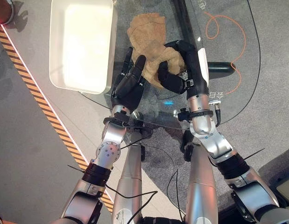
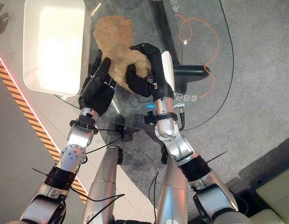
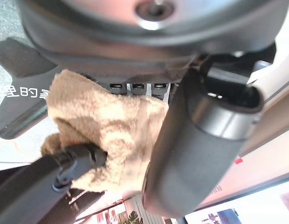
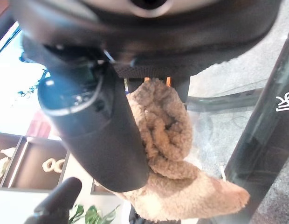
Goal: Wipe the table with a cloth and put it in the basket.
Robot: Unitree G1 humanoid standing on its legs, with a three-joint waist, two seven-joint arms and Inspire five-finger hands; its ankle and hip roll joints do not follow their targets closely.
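Not wiping now — right robot hand (image 1: 175, 70) curled round tan fleece cloth (image 1: 147, 35) above glass bench (image 1: 228, 56), left robot hand (image 1: 129, 81) flat-fingered beside it — white basket (image 1: 81, 44) yet unfilled.

Silver-grey jointed arms with black wrist bands end in each dark robot hand (image 1: 129, 85), one white-sided (image 1: 191, 65).

The cloth (image 1: 150, 46) is a tan, fuzzy fleece with a rough, nubbly pile, bunched into soft folds. The table (image 1: 237, 51) top is clear glass, smooth and glossy, with reflections on it. The basket (image 1: 81, 44) looks like smooth white plastic with a slight sheen. Both the left hand (image 1: 128, 86) and the right hand (image 1: 184, 70) have matt dark casings. The floor (image 1: 28, 140) beneath looks like matt grey carpet.
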